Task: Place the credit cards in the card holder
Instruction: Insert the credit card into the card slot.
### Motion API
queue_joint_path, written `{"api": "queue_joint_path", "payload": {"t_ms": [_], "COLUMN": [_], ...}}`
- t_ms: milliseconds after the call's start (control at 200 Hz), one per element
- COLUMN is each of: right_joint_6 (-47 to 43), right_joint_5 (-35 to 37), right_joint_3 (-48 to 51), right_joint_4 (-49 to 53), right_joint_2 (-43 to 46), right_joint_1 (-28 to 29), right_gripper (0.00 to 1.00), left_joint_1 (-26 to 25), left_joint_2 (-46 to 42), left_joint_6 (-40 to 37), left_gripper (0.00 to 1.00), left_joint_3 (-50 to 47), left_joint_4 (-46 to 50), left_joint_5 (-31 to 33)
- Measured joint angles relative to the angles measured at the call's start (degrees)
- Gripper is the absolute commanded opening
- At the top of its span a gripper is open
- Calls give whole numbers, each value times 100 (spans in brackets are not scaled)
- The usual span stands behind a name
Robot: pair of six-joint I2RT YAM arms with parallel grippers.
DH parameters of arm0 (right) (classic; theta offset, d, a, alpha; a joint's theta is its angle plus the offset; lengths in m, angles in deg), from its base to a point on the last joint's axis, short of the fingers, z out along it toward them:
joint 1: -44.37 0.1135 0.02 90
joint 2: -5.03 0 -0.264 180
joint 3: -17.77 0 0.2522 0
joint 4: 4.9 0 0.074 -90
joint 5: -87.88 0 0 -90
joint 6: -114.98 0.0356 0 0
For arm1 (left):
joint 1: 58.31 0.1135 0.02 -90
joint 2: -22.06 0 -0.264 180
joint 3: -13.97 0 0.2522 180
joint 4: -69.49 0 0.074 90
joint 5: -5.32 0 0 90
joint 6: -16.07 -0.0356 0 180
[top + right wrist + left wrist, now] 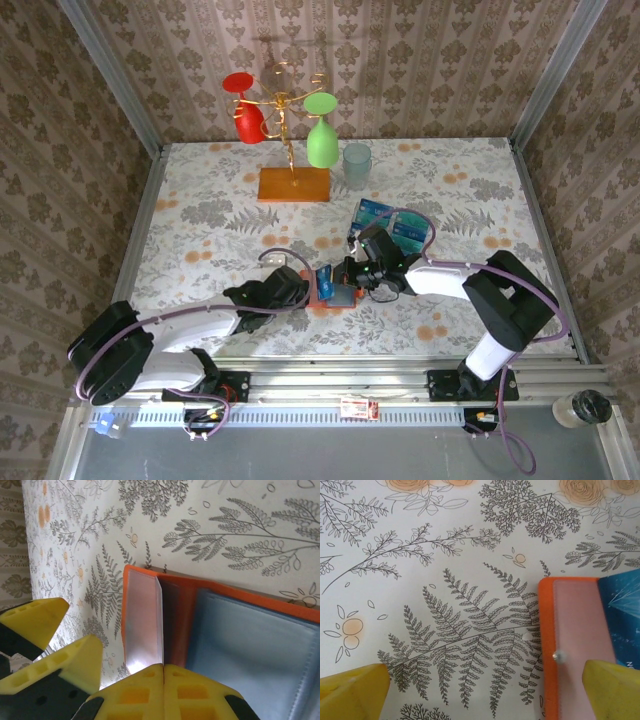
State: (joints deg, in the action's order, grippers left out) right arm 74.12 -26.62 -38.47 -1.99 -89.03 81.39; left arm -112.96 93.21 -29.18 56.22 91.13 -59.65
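Observation:
The orange-red card holder point(325, 292) lies open on the floral table between my two grippers. My right gripper point(164, 667) is shut, and a credit card, seen nearly edge-on, is held between its pads; the greyish-blue pocket point(250, 655) lies to the right of it. My left gripper point(482, 695) is open just left of the holder point(570, 640), with its right finger point(612, 690) over the holder's edge. The held card, blue with pale marks, is over the holder. Four more credit cards point(375, 212) point(411, 236) lie on the table behind the right gripper point(347, 275).
A wooden stand base point(293, 184) at the back holds a red glass point(245, 110) and a green glass point(321, 138). Beside it stands a clear cup point(357, 165). Patterned walls close off the table on three sides.

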Motion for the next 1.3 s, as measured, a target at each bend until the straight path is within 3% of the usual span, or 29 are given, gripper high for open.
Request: {"api": "queue_joint_path", "payload": {"t_ms": [625,1005,1300], "right_joint_6": [57,66,286], "right_joint_5": [-46,-37,199], "right_joint_3": [76,645,1287], "right_joint_4": [-146,-339,-1045], "right_joint_2": [4,925,1078], "right_joint_1": [-26,-365,-337], "right_gripper": [0,0,0], "left_joint_1": [-7,-87,-162], "left_joint_2": [645,715,767], "left_joint_6": [-153,-146,-37], "left_gripper": [100,100,100], "left_joint_3": [118,118,118], "left_joint_4": [-11,-13,11], "left_joint_5": [-79,-76,-31]}}
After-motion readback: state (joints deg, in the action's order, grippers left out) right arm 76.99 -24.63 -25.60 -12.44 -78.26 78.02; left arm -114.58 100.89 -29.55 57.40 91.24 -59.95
